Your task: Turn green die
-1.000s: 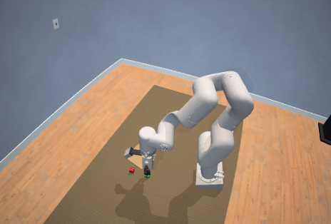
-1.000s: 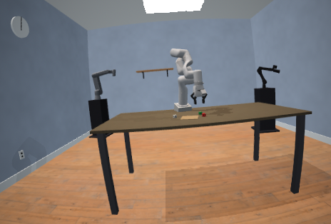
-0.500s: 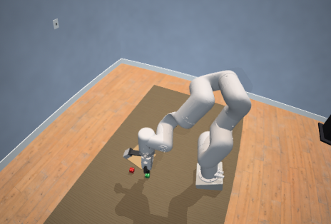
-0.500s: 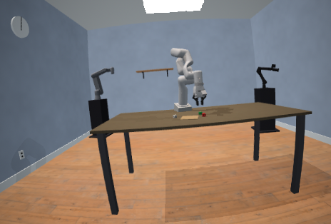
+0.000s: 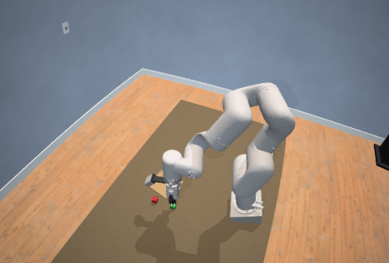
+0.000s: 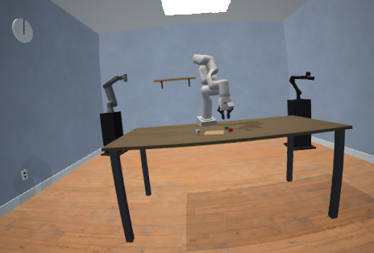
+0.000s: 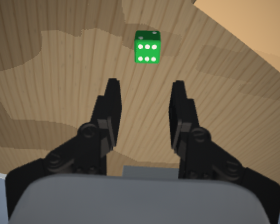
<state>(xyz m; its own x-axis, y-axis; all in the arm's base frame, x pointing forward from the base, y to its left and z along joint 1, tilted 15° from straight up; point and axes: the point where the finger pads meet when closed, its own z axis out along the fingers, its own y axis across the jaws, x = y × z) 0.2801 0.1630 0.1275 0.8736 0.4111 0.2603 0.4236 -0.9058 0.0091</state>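
The green die (image 5: pixel 173 206) (image 6: pixel 226 127) (image 7: pixel 147 48) lies flat on the brown table, off the tan mat (image 5: pixel 158 189) (image 6: pixel 214 132) (image 7: pixel 241 25). The face it turns to the wrist camera shows six pips. The red die (image 5: pixel 154 199) (image 6: pixel 230 130) lies on the table close beside it, also off the mat; its pips are too small to read. My gripper (image 5: pixel 172 200) (image 6: pixel 225 116) (image 7: pixel 145 94) hangs above the green die, fingers pointing down and partly closed, with a gap and nothing between them. The die lies just ahead of the fingertips in the wrist view.
A small white die (image 6: pixel 197 130) lies on the table left of the mat, hidden by the arm in the top view. The arm's base (image 5: pixel 246 212) stands on the table to the right of the dice.
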